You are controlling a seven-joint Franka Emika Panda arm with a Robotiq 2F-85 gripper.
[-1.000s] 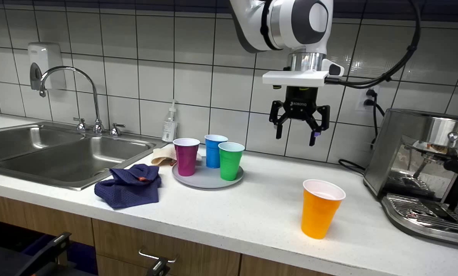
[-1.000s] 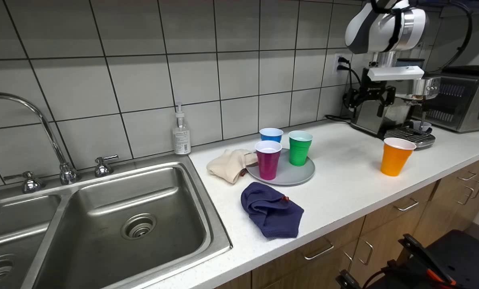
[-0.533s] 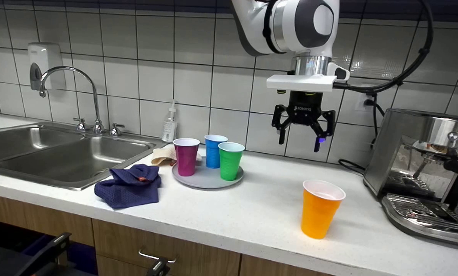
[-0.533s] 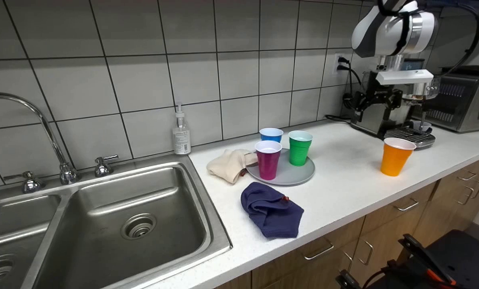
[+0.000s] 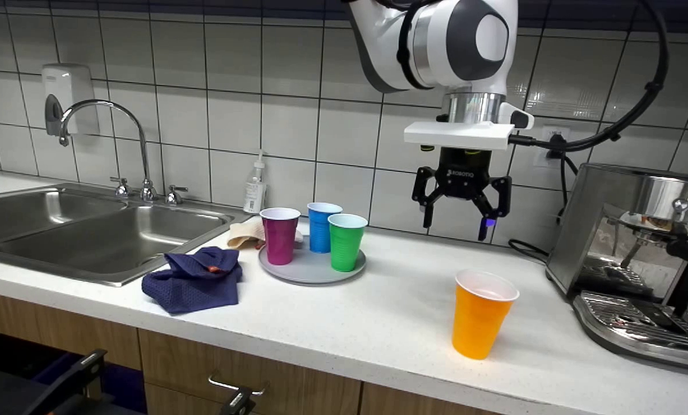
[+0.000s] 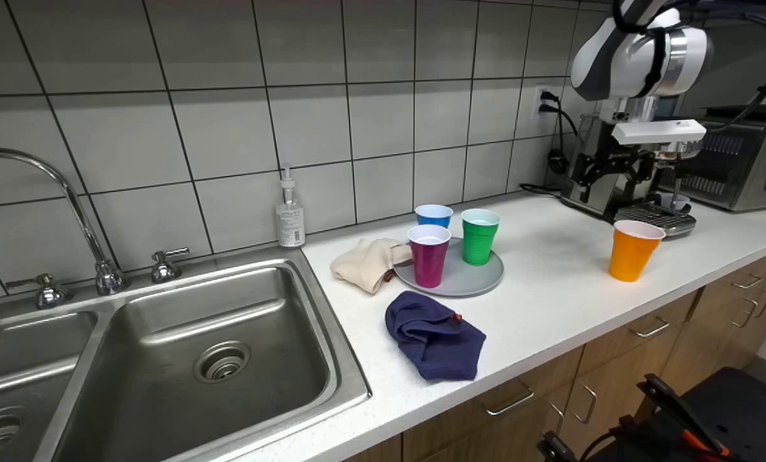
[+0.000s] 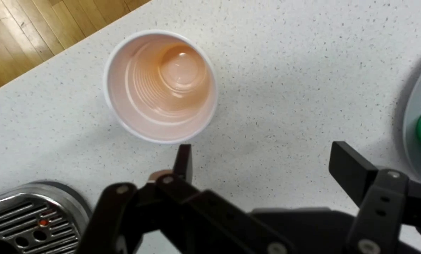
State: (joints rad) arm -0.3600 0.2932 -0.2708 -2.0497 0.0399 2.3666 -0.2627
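We see the hand (image 5: 455, 227), its jaws spread wide, above the desk (image 5: 401, 323). On it the orange cup (image 5: 482, 320) stands upright, near the hand but apart from it. Farther out, we count 3 more on a gray plate (image 5: 307, 272): the purple cup (image 5: 280, 239), the blue cup (image 5: 320, 232) and the green cup (image 5: 346, 245).

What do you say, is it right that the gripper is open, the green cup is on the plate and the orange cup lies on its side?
Not quite: the orange cup stands upright on the counter, as both exterior views show. The gripper is open and the green cup is on the plate.
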